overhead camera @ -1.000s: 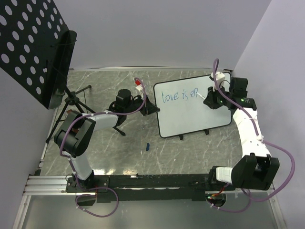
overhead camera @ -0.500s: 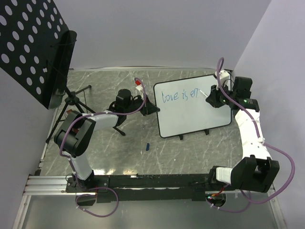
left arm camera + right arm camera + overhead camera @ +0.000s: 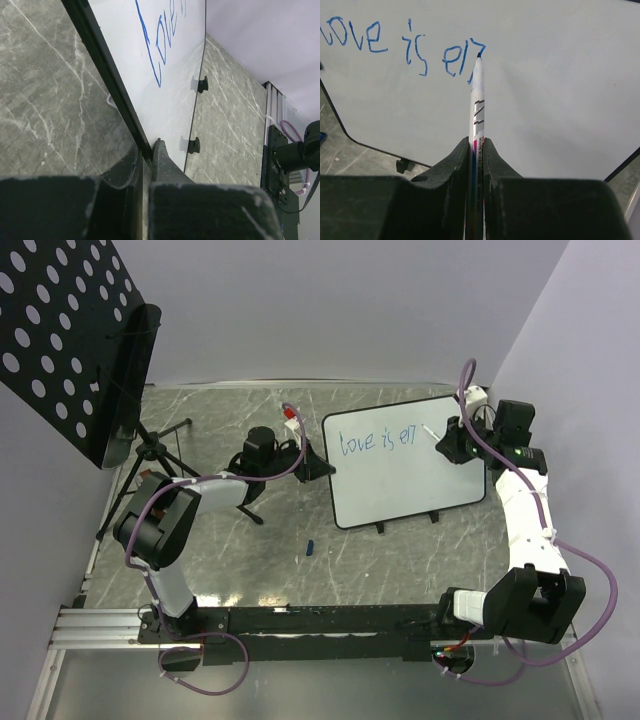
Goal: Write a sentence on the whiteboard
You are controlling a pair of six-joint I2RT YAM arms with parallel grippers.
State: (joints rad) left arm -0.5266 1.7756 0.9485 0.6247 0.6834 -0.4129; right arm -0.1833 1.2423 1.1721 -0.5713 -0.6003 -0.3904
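The whiteboard [image 3: 420,475] stands tilted on small black feet at the table's right half. Blue marker words "love is en" [image 3: 377,440] run along its upper left, also seen as the sentence [image 3: 405,47] in the right wrist view. My right gripper [image 3: 476,145] is shut on a white whiteboard marker [image 3: 477,105], whose blue tip is lifted off the board near the last stroke. My left gripper [image 3: 146,150] is shut on the whiteboard's black left rim [image 3: 107,82], holding the whiteboard [image 3: 175,65] by its edge.
A black perforated panel on a tripod stand [image 3: 80,350] occupies the far left. A small blue cap [image 3: 310,547] lies on the marble tabletop in front of the board. The right wall runs close behind my right arm [image 3: 520,500].
My right gripper has moved rightward and slightly up with the marker, lifting it away from the third word. The left arm and the board have stayed put.
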